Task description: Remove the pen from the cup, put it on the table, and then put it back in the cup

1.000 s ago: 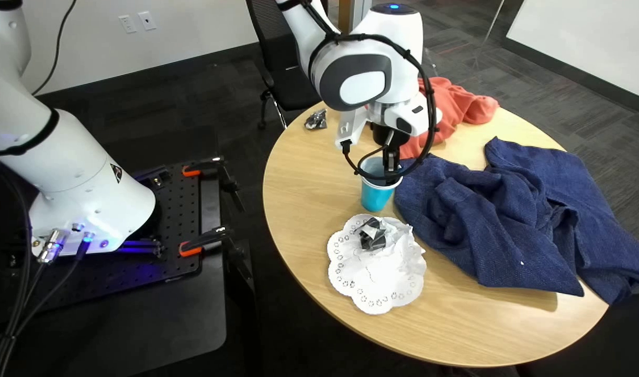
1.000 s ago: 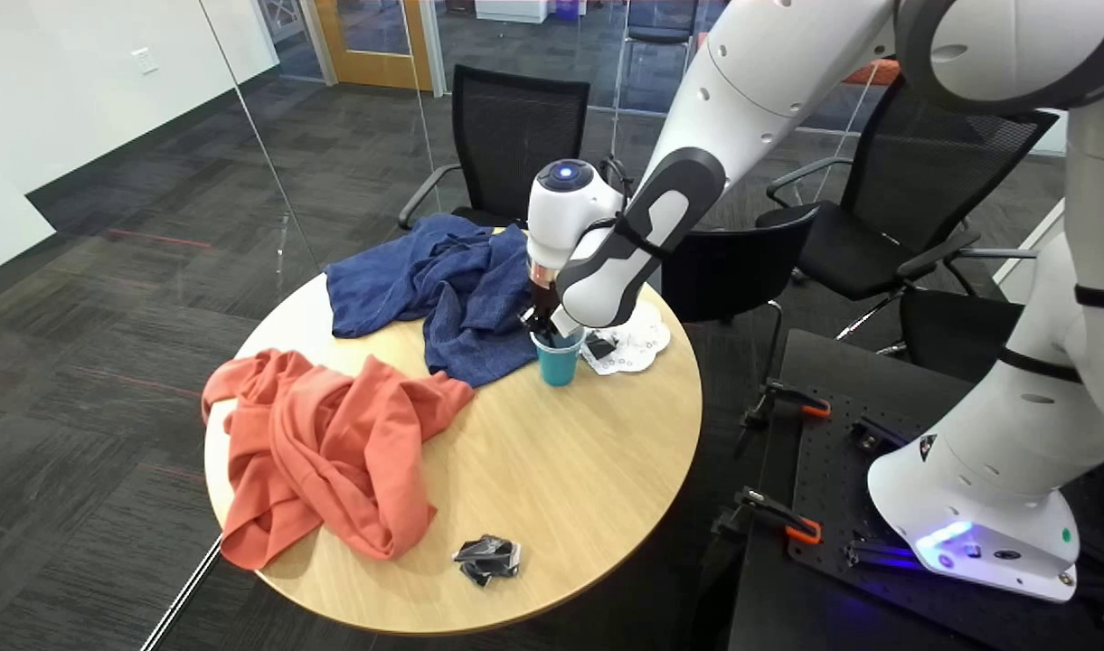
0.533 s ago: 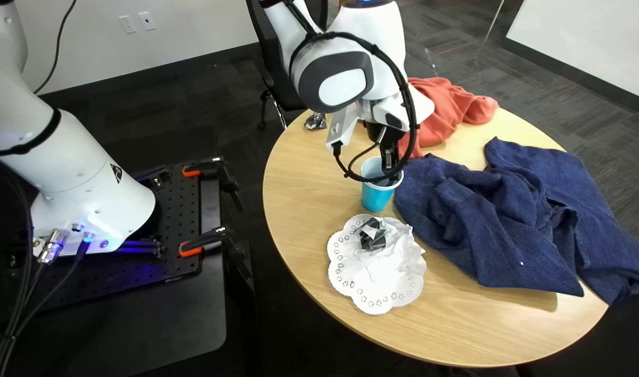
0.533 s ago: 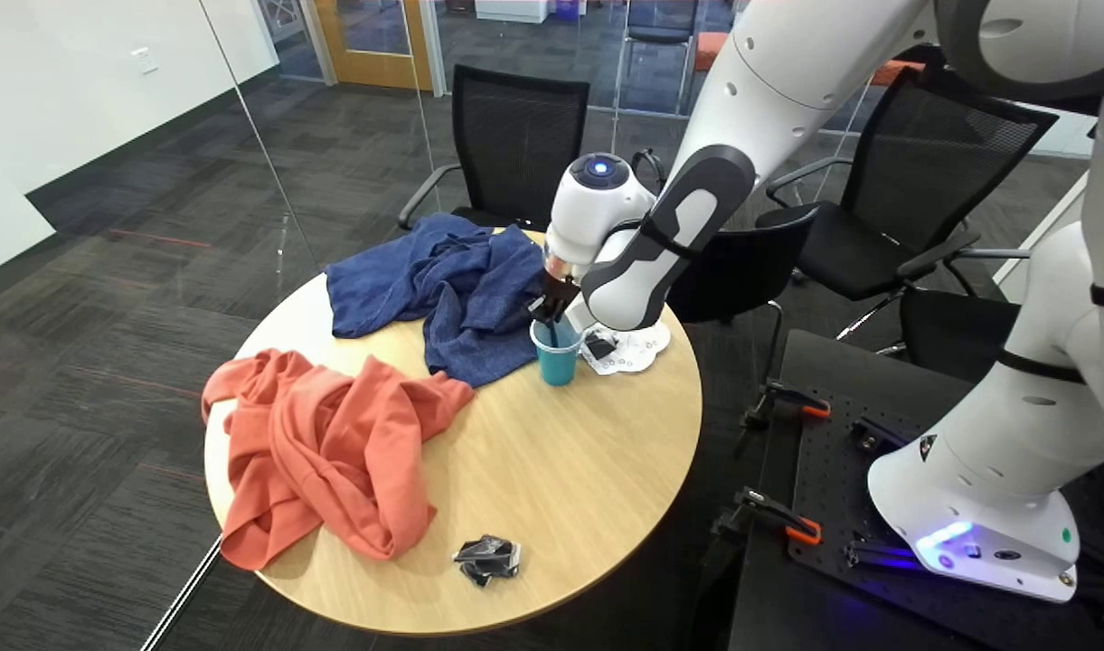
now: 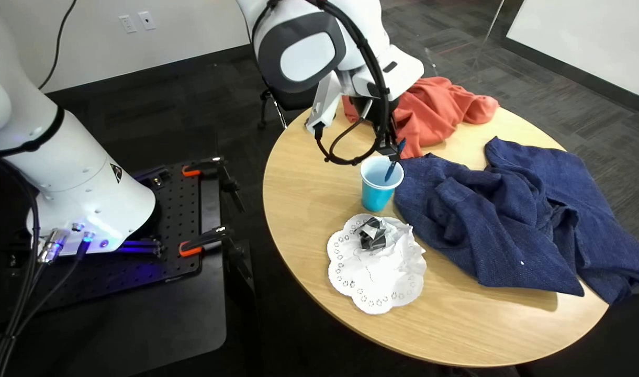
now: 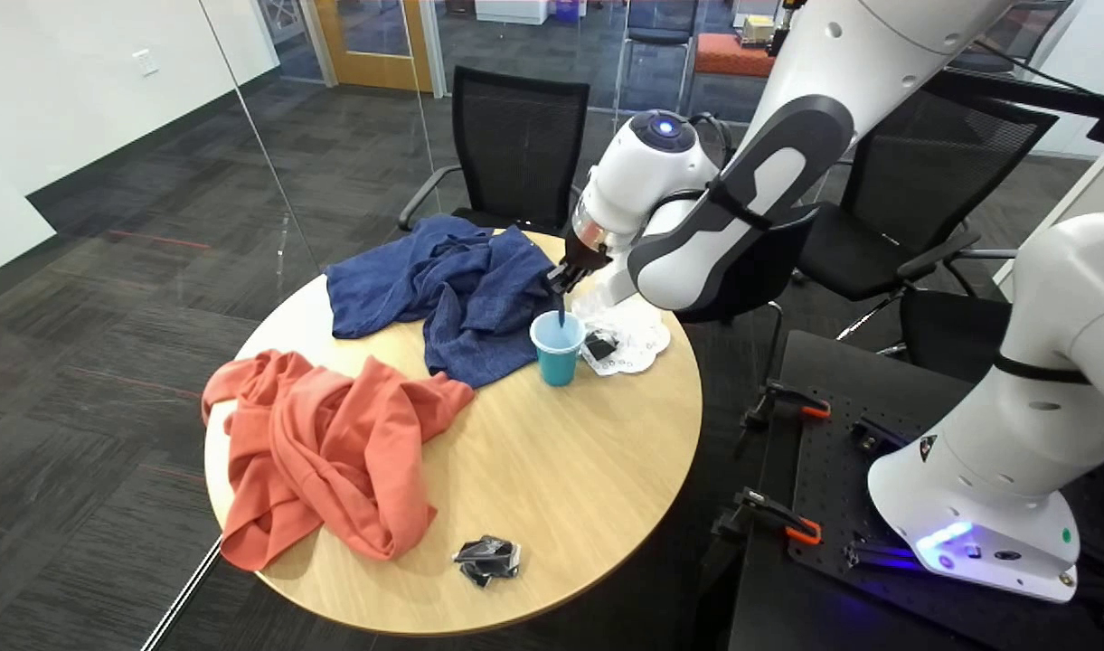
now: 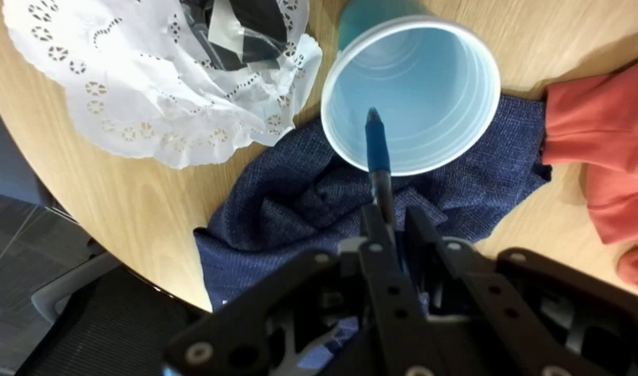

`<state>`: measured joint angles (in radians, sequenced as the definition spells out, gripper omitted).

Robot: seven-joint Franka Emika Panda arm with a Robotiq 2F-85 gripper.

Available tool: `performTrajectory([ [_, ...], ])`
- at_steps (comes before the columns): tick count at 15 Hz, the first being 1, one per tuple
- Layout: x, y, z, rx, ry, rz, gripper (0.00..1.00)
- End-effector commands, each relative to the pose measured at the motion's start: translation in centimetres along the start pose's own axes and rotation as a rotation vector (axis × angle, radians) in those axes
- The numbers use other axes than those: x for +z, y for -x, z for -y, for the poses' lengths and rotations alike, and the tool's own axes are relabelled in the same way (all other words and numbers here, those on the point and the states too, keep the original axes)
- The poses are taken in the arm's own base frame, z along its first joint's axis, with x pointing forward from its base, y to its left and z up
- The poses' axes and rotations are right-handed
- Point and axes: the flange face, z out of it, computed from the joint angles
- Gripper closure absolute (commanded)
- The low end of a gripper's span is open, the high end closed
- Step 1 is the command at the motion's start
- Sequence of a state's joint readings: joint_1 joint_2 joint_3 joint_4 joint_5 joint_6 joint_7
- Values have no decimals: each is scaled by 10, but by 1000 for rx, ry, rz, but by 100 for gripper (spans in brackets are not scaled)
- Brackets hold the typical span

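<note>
Where the round wooden table (image 6: 588, 470) starts on the left in an exterior view, a red cloth (image 6: 334, 452) lies in a messy heap. Next comes a dark blue cloth (image 6: 452, 298), all bunched up too. A crumpled black and silver thing (image 6: 488, 558) sits near the table's edge. Just right of the dark blue cloth, the light blue cup (image 6: 557, 369) stands up straight. The gripper (image 6: 561, 282) is right above the cup, and its two fingers squeeze the pen (image 7: 378, 143) between them. In the wrist view the pen sticks out past the fingertips (image 7: 372, 219), and its point shows over the cup's mouth. The pen leans a bit, and in an exterior view its blue top end (image 5: 402, 145) pokes out above the fingers. I can't tell if the point is just over the rim or a little way inside. Right of the cup is a white lacy paper (image 6: 644, 340) with a small black thing (image 6: 601, 344) on it. Far to the right, the robot's white base (image 6: 976, 497) stands on a black cart (image 6: 859, 362). Compared with a second ago, the gripper is higher over the cup, and more of the pen shows. The cup, both cloths and the white lacy paper are in the same spots.
</note>
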<state>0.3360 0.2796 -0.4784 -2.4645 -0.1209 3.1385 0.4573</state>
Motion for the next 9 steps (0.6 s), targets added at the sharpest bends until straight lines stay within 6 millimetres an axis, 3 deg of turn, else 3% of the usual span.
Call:
performTrajectory([
  [1, -40, 7, -9, -16, -54, -77, 96],
  [5, -62, 5, -9, -74, -89, -122, 96],
  [9, -75, 12, 9, -152, -119, -105, 96],
])
